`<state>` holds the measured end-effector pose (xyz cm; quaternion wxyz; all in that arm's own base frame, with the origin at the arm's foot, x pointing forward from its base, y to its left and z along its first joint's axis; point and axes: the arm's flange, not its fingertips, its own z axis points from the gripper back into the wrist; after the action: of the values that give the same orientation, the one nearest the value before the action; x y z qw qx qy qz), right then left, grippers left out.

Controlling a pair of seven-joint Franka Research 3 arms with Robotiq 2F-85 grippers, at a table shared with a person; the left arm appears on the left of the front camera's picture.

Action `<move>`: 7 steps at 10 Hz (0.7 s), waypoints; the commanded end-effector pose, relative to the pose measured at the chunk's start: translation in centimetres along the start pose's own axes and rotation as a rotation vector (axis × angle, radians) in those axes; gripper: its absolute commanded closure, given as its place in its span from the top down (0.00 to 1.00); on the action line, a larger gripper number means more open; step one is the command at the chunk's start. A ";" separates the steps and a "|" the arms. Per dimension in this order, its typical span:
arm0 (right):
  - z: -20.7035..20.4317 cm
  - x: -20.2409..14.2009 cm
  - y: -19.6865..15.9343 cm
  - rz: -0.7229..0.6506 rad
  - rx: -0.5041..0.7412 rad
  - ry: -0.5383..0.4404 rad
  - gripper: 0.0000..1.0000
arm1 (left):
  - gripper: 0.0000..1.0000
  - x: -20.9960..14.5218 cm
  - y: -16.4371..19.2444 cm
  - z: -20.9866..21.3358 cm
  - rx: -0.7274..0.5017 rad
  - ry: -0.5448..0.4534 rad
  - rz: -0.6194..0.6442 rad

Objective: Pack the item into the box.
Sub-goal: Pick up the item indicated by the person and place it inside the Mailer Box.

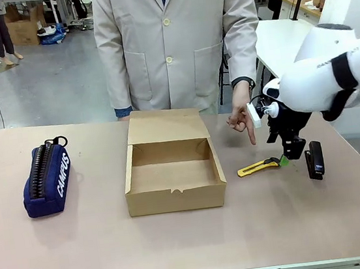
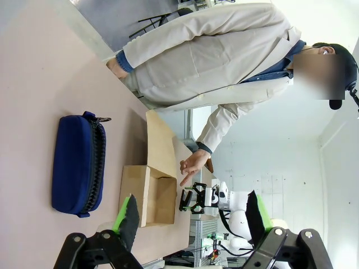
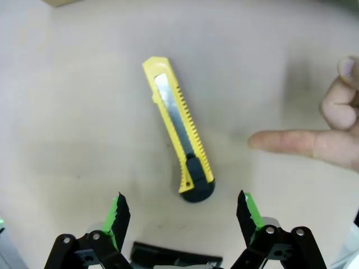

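The item, a slim yellow utility knife (image 1: 258, 166) with a black end, lies flat on the table right of the box (image 1: 172, 169), an open brown cardboard box with its flap lid folded back. My right gripper (image 1: 293, 155) hangs open just above the knife's black end. In the right wrist view the knife (image 3: 178, 129) lies between and beyond the green pads (image 3: 119, 214), which stand wide apart, touching nothing. A person's hand (image 1: 241, 118) points a finger down at the knife. My left gripper (image 2: 190, 216) is open in the air, with the box (image 2: 150, 190) far beyond it.
A navy zippered pencil case (image 1: 47, 177) lies at the table's left. A small black stapler (image 1: 314, 159) stands just right of the knife, close to my right gripper. The person in a beige coat stands at the far edge behind the box.
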<state>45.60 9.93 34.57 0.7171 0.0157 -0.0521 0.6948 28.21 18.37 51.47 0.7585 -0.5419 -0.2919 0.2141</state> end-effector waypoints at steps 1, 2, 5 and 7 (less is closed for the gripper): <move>-1.5 -0.7 -2.1 0.024 0.027 -0.068 1.00 | 1.00 0.0 -0.2 -0.1 -0.025 -0.009 -0.005; -2.5 -0.7 -2.4 0.030 0.029 -0.080 1.00 | 1.00 0.0 -0.2 -0.1 -0.025 -0.009 -0.005; -4.7 -0.6 -2.7 0.015 0.048 -0.066 1.00 | 1.00 0.0 -0.2 -0.1 -0.025 -0.009 -0.005; -5.1 -0.7 -2.6 0.013 0.059 -0.052 1.00 | 1.00 0.0 -0.2 -0.1 -0.025 -0.009 -0.005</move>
<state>47.93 9.98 29.50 0.7140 0.0549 -0.0391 0.6969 28.21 18.37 51.47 0.7584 -0.5420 -0.2918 0.2140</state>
